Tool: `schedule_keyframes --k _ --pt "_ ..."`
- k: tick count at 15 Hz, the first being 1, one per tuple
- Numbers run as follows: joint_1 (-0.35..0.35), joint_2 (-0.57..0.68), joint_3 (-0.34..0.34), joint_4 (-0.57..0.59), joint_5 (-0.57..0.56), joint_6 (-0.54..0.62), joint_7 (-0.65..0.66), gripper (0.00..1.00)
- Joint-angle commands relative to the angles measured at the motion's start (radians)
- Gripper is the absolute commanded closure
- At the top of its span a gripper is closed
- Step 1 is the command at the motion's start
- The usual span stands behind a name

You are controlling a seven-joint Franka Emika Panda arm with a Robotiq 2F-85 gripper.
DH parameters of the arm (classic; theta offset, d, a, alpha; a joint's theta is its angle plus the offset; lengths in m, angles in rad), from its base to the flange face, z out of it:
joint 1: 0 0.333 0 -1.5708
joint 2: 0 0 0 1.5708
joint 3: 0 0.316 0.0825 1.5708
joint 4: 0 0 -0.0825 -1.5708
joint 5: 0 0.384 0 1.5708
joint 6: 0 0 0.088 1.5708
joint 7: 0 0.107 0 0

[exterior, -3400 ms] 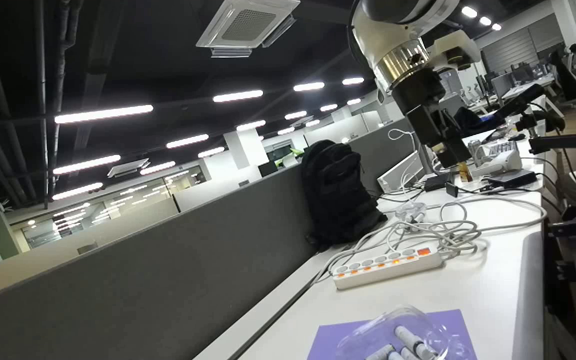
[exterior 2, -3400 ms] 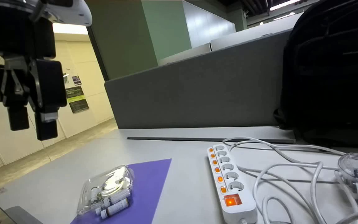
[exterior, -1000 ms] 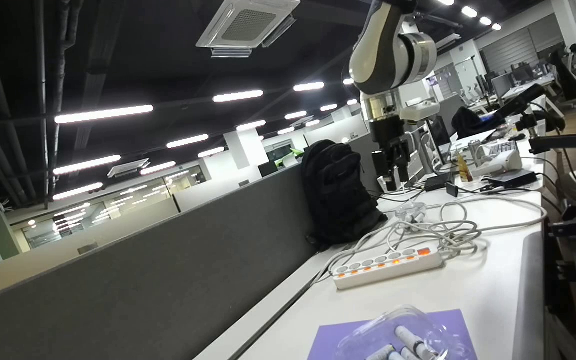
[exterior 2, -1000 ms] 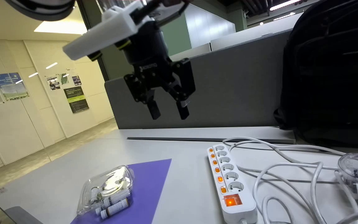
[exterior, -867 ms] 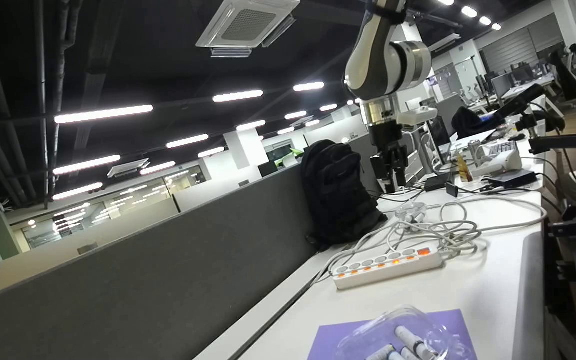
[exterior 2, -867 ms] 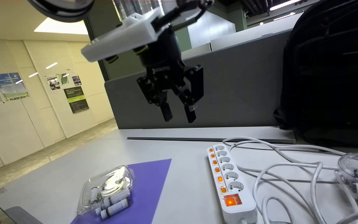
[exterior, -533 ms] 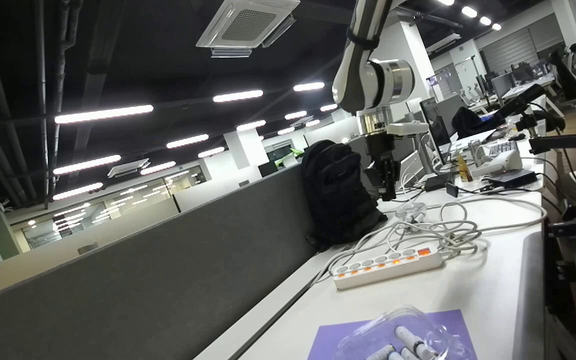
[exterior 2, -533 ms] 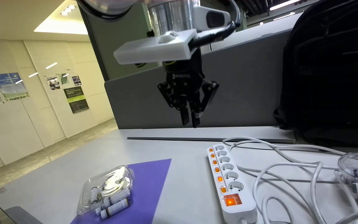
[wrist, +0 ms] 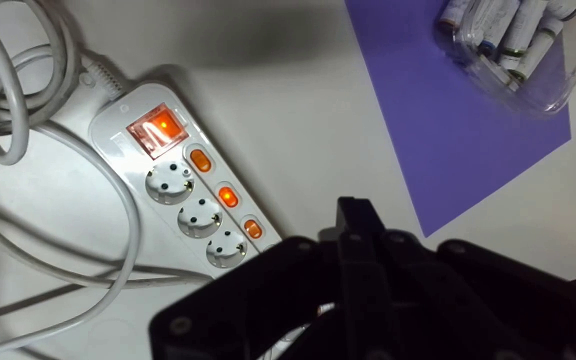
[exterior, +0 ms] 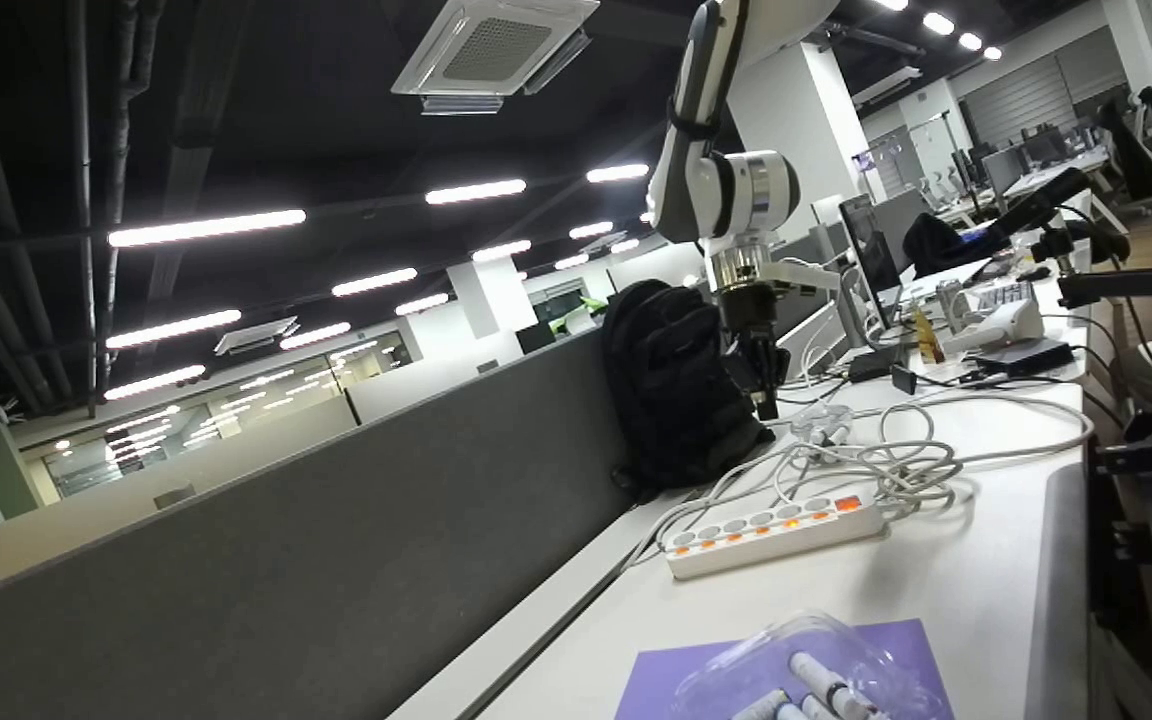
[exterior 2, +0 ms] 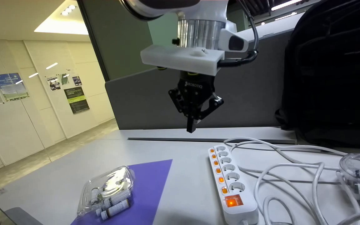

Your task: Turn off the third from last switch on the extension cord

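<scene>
In an exterior view we see a white desk (exterior 2: 188,175), and the long white extension cord (exterior 2: 230,184) lies on it, to the right of a purple sheet (exterior 2: 155,181). Its round sockets (exterior 2: 229,168) make a row on the right, its small orange switches (exterior 2: 218,171) make a row on the left, and a big red switch (exterior 2: 233,201) sits at the near end with its light on. A clear plastic box (exterior 2: 117,182) with little white tubes (exterior 2: 115,209) rests partly on the sheet. White cables (exterior 2: 292,165) curl to the right of the extension cord. The robot arm (exterior 2: 203,34) reaches down, and its fingers (exterior 2: 191,125) are closed, tip against tip, up in the air and apart from the extension cord. In an exterior view we find the extension cord (exterior: 778,548) lying past the purple sheet, with a messy pile of cables at its far right end. A black backpack (exterior: 676,390) stands farther off on the left, next to a gray wall (exterior: 356,600). We see the fingers (exterior: 766,408) pointing down in front of the backpack's right edge. In the wrist view we look down on part of the extension cord (wrist: 203,186): three whole sockets, three whole small switches and the big red switch. The switch in the middle of those three glows brightly. The dark fingers (wrist: 360,215), pressed together, hide most of the rest, and the purple sheet lies to the right.
</scene>
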Motion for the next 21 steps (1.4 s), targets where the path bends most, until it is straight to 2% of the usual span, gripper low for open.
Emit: schedule_keyframes --k 1,4,10,13,21 --pt "-0.029 -0.001 0.030 -0.001 -0.005 0.000 0.004 0.99" --pt "-0.024 -0.006 0.037 -0.017 -0.012 0.029 0.012 1.00" --pt "-0.021 0.065 0.060 -0.060 -0.041 0.301 0.057 1.00" --pt "-0.028 0.119 0.070 -0.057 -0.085 0.384 0.102 1.00" --pt "-0.037 0.226 0.069 0.005 -0.271 0.389 0.287 1.00"
